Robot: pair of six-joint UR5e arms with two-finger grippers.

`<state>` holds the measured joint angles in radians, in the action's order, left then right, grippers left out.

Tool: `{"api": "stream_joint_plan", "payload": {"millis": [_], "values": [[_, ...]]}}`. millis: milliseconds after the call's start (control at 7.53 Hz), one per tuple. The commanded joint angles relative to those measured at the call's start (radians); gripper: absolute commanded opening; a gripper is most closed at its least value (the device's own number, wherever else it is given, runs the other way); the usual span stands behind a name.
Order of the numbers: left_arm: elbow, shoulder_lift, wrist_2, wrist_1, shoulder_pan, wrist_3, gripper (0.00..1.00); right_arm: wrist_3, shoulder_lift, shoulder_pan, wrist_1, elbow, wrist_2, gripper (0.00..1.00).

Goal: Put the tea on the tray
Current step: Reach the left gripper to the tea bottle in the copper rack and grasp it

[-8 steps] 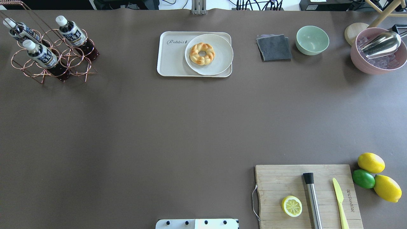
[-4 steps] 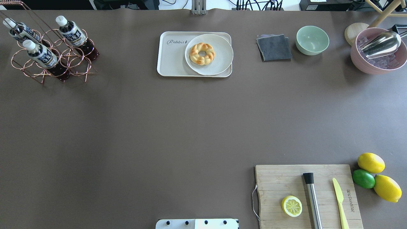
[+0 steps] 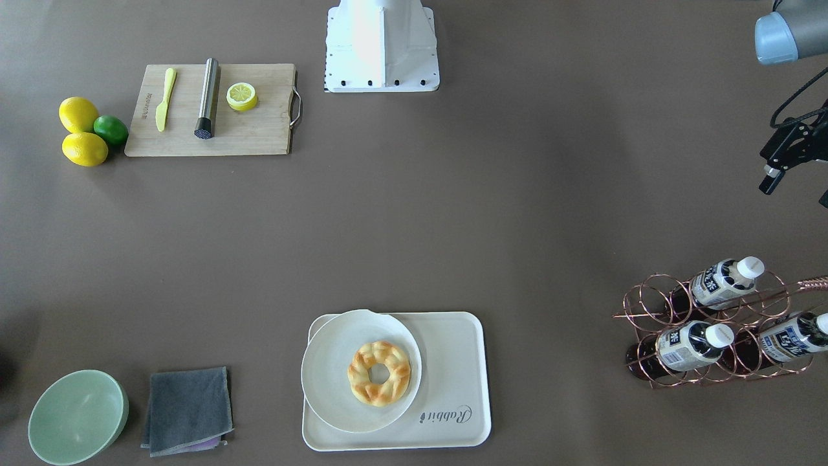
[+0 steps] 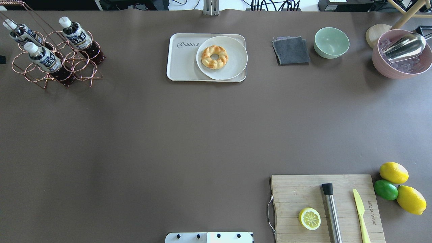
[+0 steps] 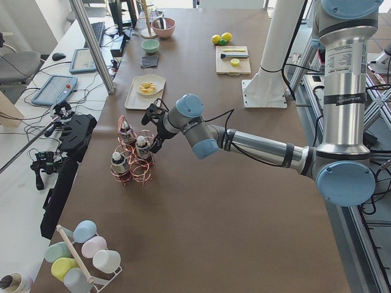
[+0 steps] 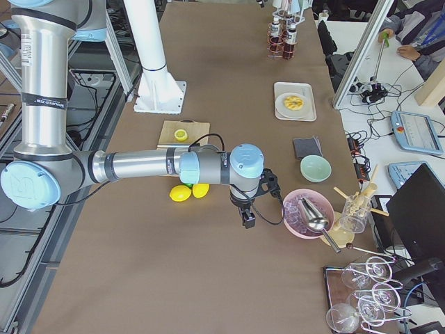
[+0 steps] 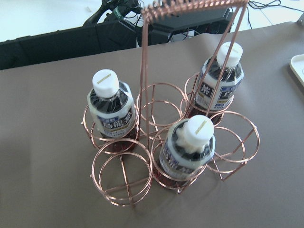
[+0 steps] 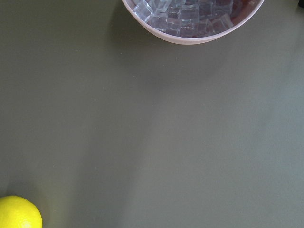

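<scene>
- Brown tabletop (image 4: 135, 135) filled every view, with operators' desks and screens along its far side in the side views.
- Reaching over the far left corner was the grey-and-blue left arm (image 5: 256, 146). The matching right arm (image 6: 153, 167) stretched low near a pink bowl of ice cubes (image 6: 306, 212), well apart from the task's things.
- At the far middle lay the cream-white rectangular plastic tray (image 4: 182, 64) with grey "Rabbit" script. A round white plate (image 4: 233, 64) bearing a twisted golden doughnut (image 4: 214, 57) covered its right part and left the lettered strip bare.
- Well apart from the tray, to its left, stood a copper wire bottle rack (image 4: 81, 67).
- Three small clear plastic tea bottles (image 7: 187, 149) with dark liquid and white caps each sat in a ring of the rack. None was on the tray.
- Hovering close above and beside the rack was the left tool (image 5: 156, 131), with no bottle in it as far as the views showed. Its fingers were wide apart.
- Over bare tabletop hung the right tool (image 6: 248, 216), and its fingers were wide apart too.
- The step in hand looked like the approach for the pick. The next move would call for lowering onto one bottle clear of the rack's tall wire handle (image 7: 141, 57). The bottle would then need lifting straight out of its ring and carrying to the tray's bare strip.
</scene>
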<state>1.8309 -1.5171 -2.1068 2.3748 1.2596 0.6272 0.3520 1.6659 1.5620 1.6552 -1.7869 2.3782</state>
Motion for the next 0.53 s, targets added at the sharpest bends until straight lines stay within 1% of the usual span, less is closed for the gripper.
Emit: {"api": "stream_joint_plan", "payload": {"millis": [0,133,266,399], "values": [[-0.010,-0.048,0.144,0.001,-0.096,0.063,0.96,-0.004,0.003,0.000,0.000,0.003,0.001,1.00],[-0.034,-0.064,0.192,0.003,-0.126,0.062,0.95,-0.005,0.003,-0.002,0.000,0.004,0.000,1.00],[-0.074,-0.108,0.205,0.004,-0.129,0.062,0.95,-0.007,0.003,-0.003,0.000,0.006,0.000,1.00],[-0.096,-0.121,0.203,0.006,-0.129,0.060,0.92,-0.005,0.003,-0.005,0.000,0.004,0.000,1.00]]}}
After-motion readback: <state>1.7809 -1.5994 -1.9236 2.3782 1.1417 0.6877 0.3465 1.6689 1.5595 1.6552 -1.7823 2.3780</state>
